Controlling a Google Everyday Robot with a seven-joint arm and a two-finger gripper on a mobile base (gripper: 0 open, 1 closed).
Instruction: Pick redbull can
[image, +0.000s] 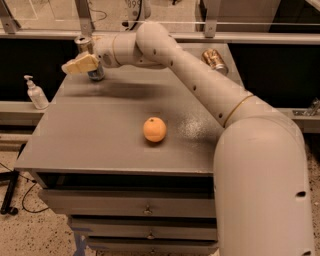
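The redbull can (85, 46) stands tipped a little to the left at the far left corner of the grey table (100, 130), silver top showing and its lower body dark. My gripper (80, 64) reaches in from the right on the long beige arm. Its tan tip lies across the can's middle on the near-left side and hides part of the can. I cannot tell whether it touches the can.
An orange (154, 129) sits near the table's middle. A gold-bronze can (215, 60) lies on its side at the far right. A soap dispenser bottle (35, 93) stands on a ledge left of the table. Drawers are below the tabletop, and a rail runs behind it.
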